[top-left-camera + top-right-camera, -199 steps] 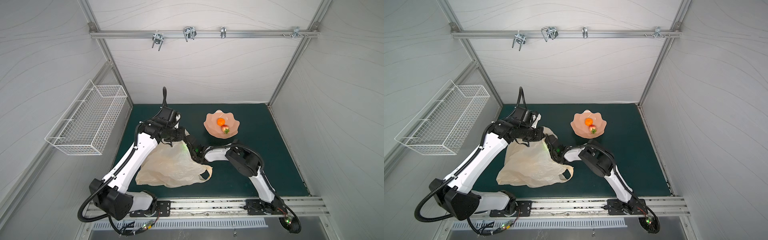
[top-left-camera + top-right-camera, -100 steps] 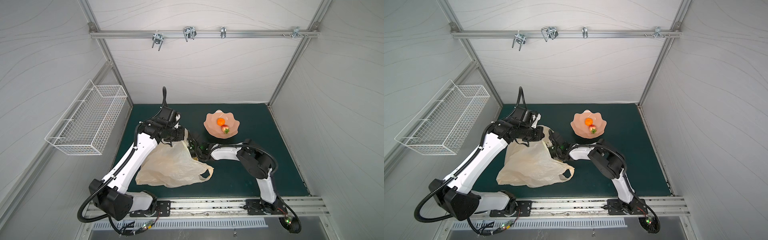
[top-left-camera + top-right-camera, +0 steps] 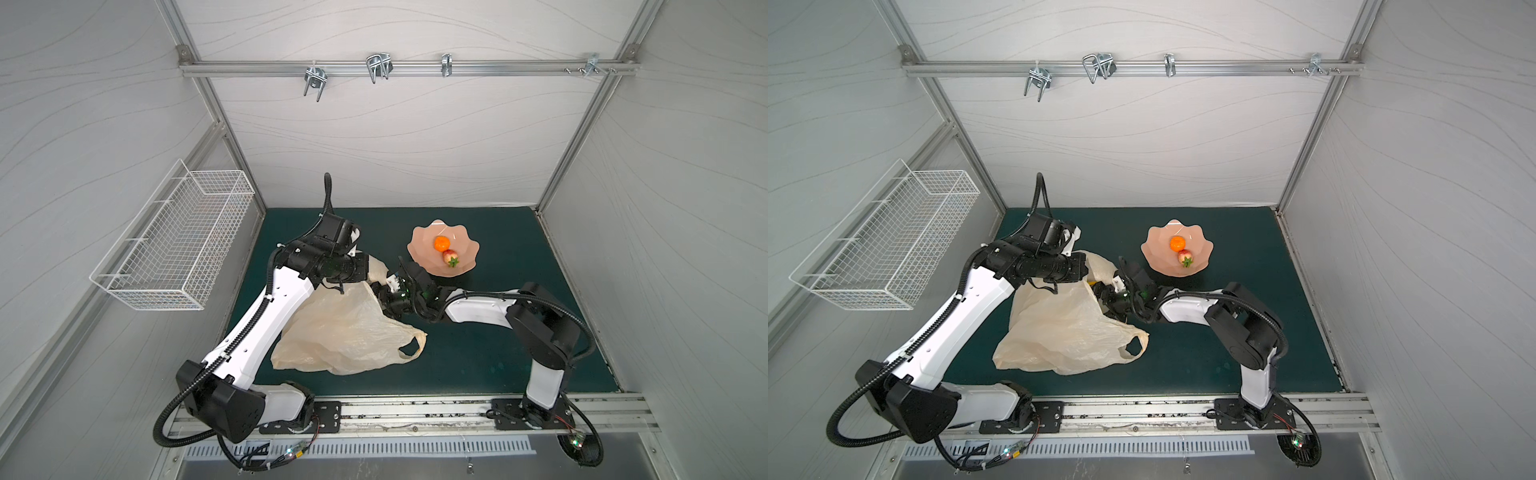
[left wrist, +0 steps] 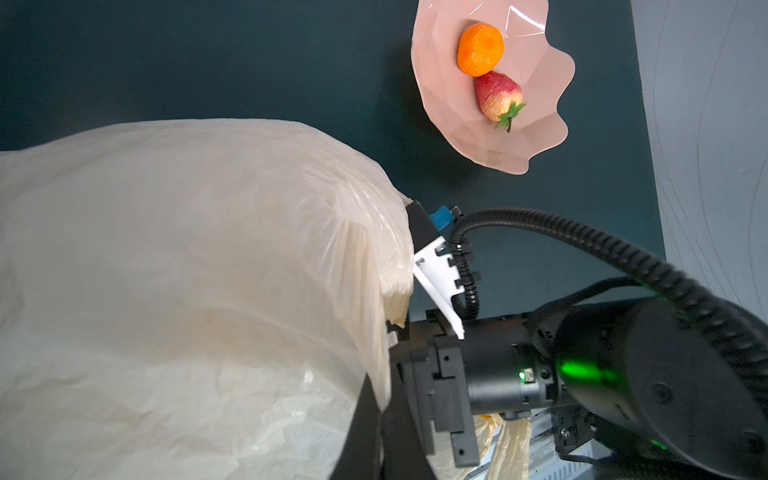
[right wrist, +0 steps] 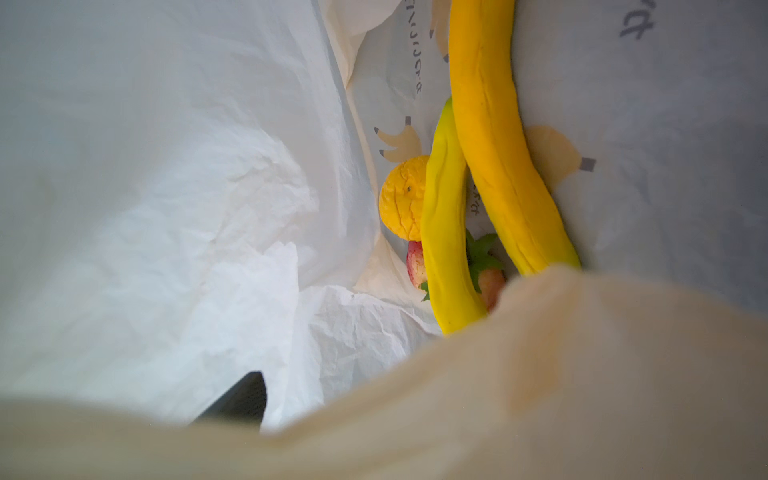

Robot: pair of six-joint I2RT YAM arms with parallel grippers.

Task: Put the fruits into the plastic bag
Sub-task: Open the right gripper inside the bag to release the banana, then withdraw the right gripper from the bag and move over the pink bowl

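Plastic bag [image 3: 349, 332], crinkly translucent cream-beige

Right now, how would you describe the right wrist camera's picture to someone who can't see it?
Inside the pale plastic bag, two yellow bananas lie along a wall printed with banana drawings, with a round orange fruit and red strawberries tucked against them. A blurred cream fold of the bag fills the foreground.
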